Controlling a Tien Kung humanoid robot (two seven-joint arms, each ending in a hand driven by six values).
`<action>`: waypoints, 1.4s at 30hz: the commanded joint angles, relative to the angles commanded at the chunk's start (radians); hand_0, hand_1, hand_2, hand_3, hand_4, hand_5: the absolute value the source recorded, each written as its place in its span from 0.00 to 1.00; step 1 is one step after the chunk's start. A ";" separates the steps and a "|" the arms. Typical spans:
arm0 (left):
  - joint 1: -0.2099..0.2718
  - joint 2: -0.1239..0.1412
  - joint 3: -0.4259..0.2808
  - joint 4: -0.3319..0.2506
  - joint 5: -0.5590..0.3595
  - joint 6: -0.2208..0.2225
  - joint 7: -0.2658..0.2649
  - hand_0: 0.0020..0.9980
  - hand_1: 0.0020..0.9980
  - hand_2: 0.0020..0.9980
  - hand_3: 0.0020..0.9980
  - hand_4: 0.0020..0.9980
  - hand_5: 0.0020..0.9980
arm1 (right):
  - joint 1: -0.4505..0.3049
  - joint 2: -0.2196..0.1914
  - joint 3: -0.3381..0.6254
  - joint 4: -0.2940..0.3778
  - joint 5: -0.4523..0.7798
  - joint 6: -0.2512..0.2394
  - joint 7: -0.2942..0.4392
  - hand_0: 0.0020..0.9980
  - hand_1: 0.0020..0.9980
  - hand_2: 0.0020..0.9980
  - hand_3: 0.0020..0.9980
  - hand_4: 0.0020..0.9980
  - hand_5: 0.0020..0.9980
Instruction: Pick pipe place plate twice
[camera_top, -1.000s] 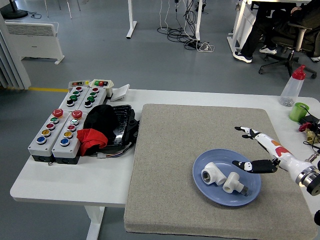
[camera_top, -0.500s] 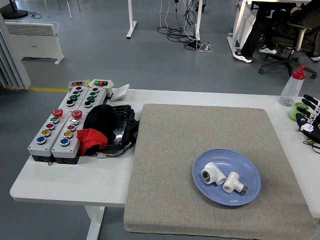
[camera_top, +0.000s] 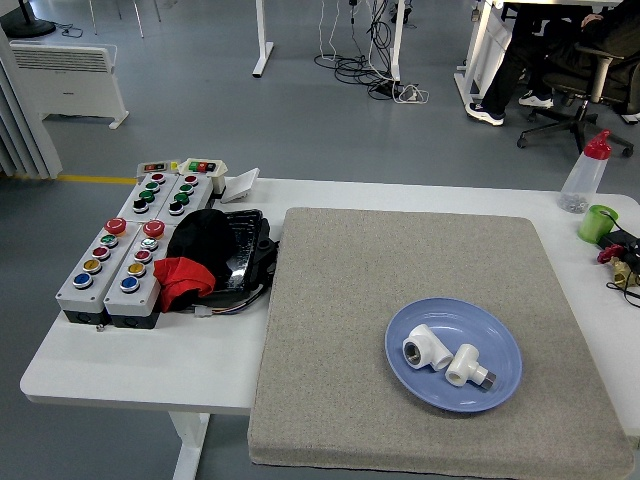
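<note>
A blue plate (camera_top: 500, 340) sits on the grey mat (camera_top: 400, 270) at the front right. Two white pipe fittings lie in the plate side by side: an elbow fitting (camera_top: 426, 347) on the left and a fitting with a metal threaded end (camera_top: 467, 365) on the right. Neither robot hand shows in the head view.
Grey button boxes (camera_top: 125, 250) and a black tray with black and red cloth (camera_top: 205, 260) stand at the left. A clear bottle with a red cap (camera_top: 585, 172), a green cup (camera_top: 598, 222) and small parts are at the far right edge. A seated person (camera_top: 560, 40) is far behind.
The right hand hovered open over the plate's right rim, then pulled back to the right edge of the table, and is now out of view. The fittings have not moved.
</note>
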 joint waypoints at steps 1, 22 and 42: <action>0.000 0.000 0.000 0.000 0.000 0.001 0.000 0.61 0.57 0.59 0.60 0.58 1.00 | -0.007 0.008 0.002 -0.002 0.001 -0.001 0.008 0.81 0.78 0.83 0.83 0.57 0.53; 0.013 0.000 -0.011 -0.003 0.021 -0.001 0.009 0.61 0.57 0.59 0.60 0.58 1.00 | -0.058 0.046 0.012 -0.010 0.047 -0.022 0.113 0.79 0.74 0.78 0.77 0.55 0.55; 0.006 0.000 -0.006 -0.001 0.011 -0.001 0.002 0.61 0.57 0.59 0.60 0.58 1.00 | -0.064 0.047 0.045 -0.005 0.027 -0.009 0.062 0.79 0.75 0.78 0.78 0.54 0.56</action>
